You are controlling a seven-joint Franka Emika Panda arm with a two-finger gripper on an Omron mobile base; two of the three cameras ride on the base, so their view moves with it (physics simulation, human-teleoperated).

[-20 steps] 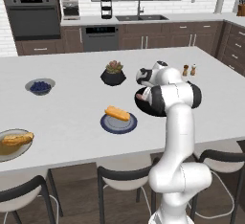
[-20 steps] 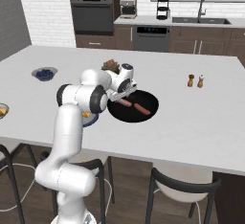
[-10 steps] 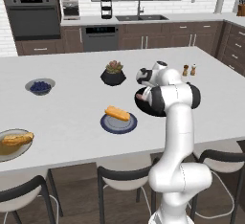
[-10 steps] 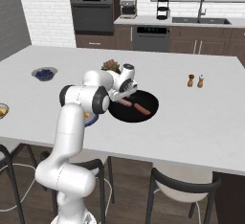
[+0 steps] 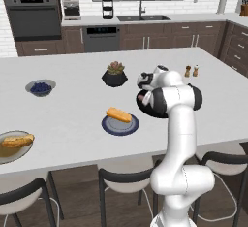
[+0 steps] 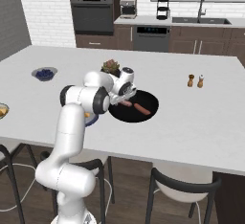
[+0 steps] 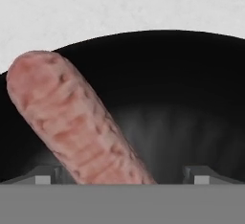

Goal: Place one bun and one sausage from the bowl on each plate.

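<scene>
Only the arm has shifted since the earlier frames. Your sausage lies in the bowl, between the wide-open, empty gripper tips. Near plate holds a bun only; far plate looks served.

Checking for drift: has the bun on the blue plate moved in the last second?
No. The bun lies on the blue plate, same spot relative to the plant pot.

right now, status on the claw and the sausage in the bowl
Claw open, low inside the bowl. Sausage between the fingertips, not gripped yet. Nothing in the way.
</scene>
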